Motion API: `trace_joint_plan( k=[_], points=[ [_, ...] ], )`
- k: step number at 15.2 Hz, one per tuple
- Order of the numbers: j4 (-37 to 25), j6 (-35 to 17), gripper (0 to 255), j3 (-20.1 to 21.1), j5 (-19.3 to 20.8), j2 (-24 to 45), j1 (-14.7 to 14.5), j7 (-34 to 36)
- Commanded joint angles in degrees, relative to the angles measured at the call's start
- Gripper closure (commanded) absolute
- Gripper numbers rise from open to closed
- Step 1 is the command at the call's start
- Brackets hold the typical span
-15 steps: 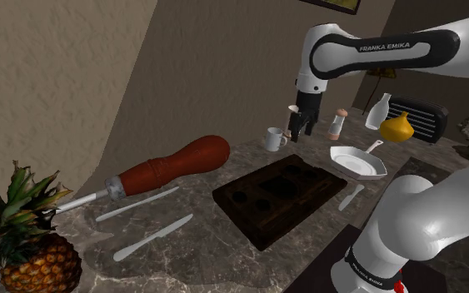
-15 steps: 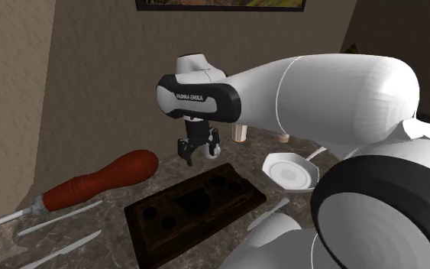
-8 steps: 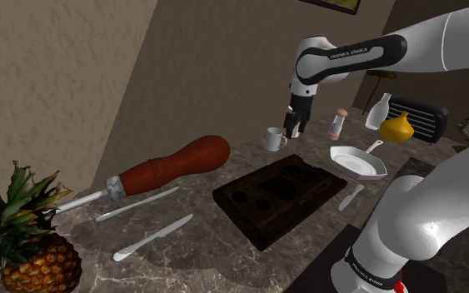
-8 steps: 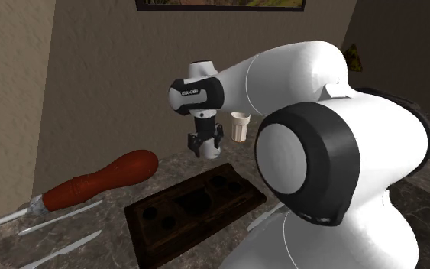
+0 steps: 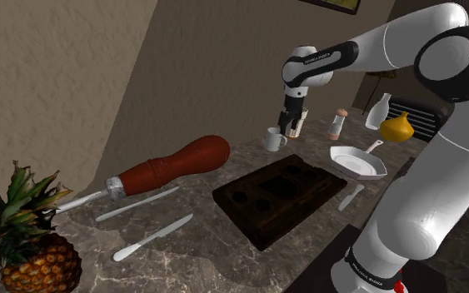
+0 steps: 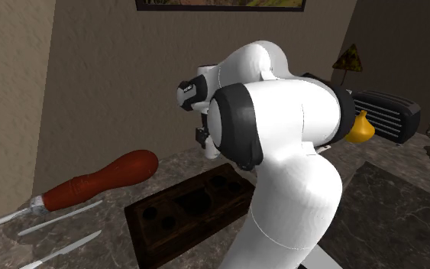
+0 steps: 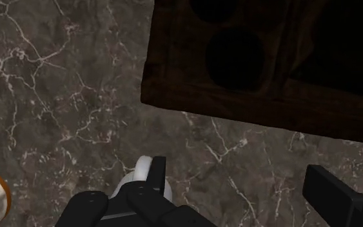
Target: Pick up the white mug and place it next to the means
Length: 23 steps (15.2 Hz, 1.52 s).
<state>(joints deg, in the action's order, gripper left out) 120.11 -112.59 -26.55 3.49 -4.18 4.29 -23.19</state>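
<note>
One step is in hand, we judge: the approach to the white mug, with the grasp not yet made. In the shoulder view the gripper (image 5: 293,126) hangs pointing down over the veined dark stone counter (image 5: 224,266). The white mug (image 5: 273,139), small, smooth and cylindrical with a loop handle, stands upright on that counter at about 7 o'clock of the gripper, near it but apart. At 5 o'clock of the mug lies a dark wooden board (image 5: 278,198) sunk with round hollows. At 8 o'clock lies a big red-handled tool (image 5: 174,165), its grip glossy and bulbous, its shank grey metal. In the second exterior view the white arm (image 6: 282,122) looms at the centre, with the tool at its 8 o'clock and the board at its 7 o'clock. In the wrist view the blocky black fingers (image 7: 155,173) are spread wide with only stone between them, so the gripper holds nothing. What we take for the mug is a rounded white curve hard against the outer side of one finger, though too little of it is visible to be sure. The board's edge lies ahead of the fingers. Next, in our judgement, the hand must shift sideways until the mug's wall comes between the fingers, then lower and close. That smooth curved wall could slip if caught off centre.
</note>
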Motion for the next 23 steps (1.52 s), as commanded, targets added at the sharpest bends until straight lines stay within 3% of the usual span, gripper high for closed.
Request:
trace_joint_plan(
  k=[1,6,12,23],
  points=[
    [-3.3,-1.1,0,-1.1,-2.1,4.6,0.6,-3.1],
    [-13.7,-1.9,0,-2.2,-8.3,16.5,3.6,-10.3],
    [-28.7,0.0,0,-1.0,-14.8,30.2,9.3,-16.5],
    [-25.5,-4.9,0,-0.4,-15.9,32.2,9.6,-17.2]
  ],
)
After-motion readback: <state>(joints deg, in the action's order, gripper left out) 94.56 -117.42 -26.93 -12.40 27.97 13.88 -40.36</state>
